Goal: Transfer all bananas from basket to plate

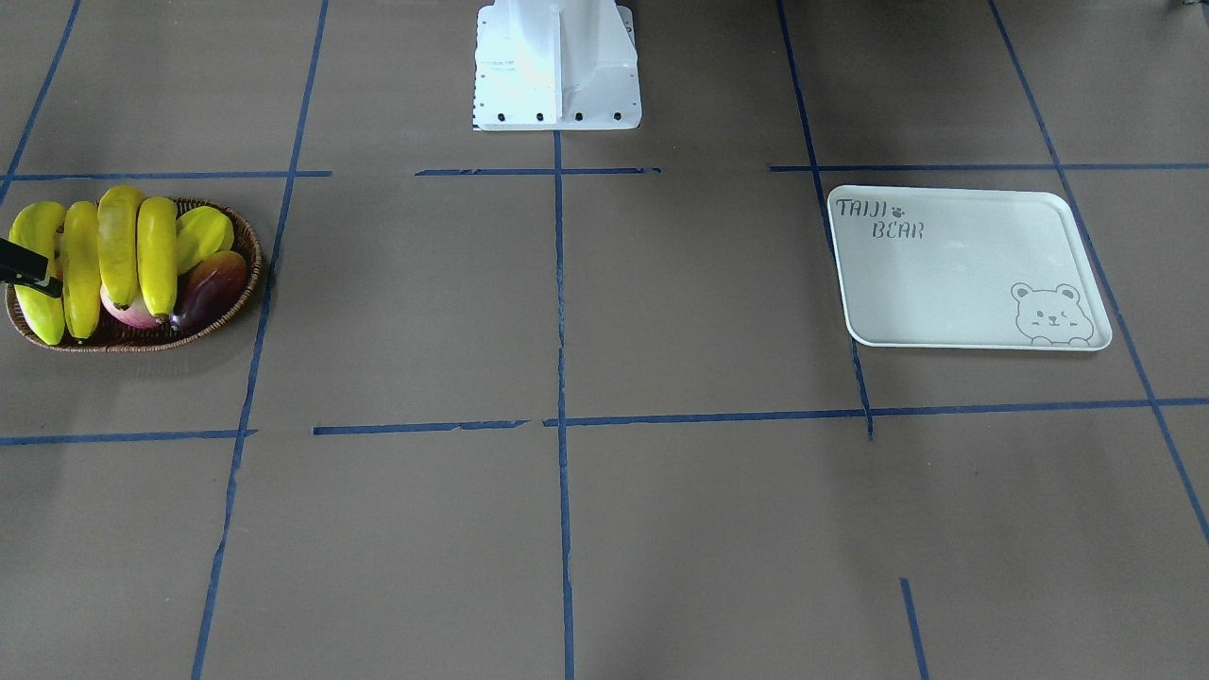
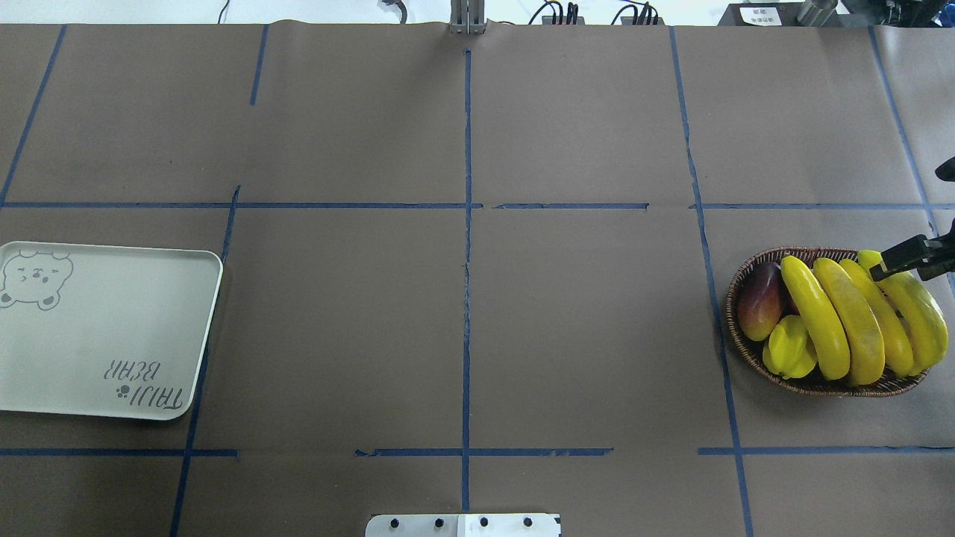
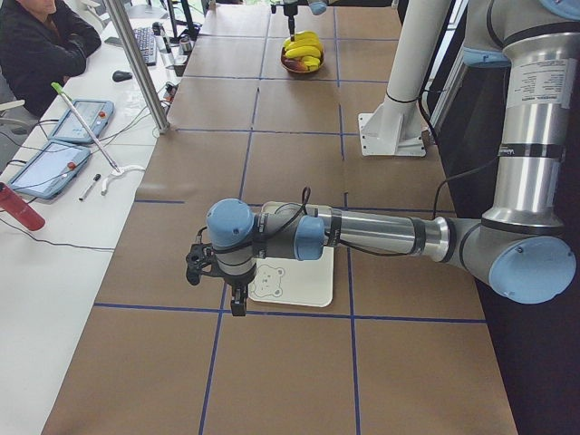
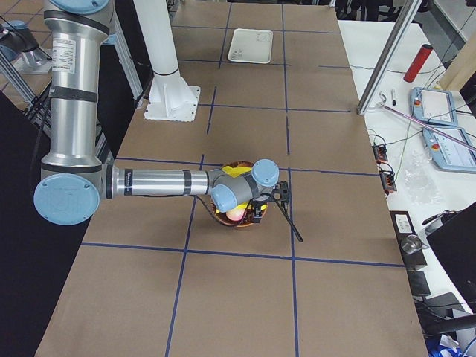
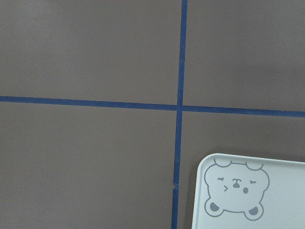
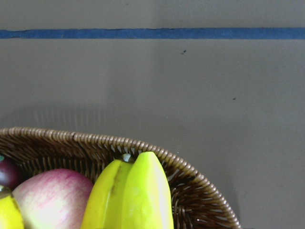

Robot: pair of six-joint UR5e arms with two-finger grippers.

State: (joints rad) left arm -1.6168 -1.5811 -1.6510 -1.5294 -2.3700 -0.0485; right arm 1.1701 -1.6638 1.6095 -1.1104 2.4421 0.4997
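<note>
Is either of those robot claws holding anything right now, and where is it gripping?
No hold shows. The right gripper sits over the bananas in the basket; it does not grip one yet. The left gripper carries nothing visible.

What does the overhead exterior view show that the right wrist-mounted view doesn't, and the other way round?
Only the overhead view shows the plate, with nothing on it, and all four bananas lying side by side. Only the wrist view shows a round pink-and-pale fruit sitting low among the others. Both show the woven basket rim and the ridged starfruit inside it.
</note>
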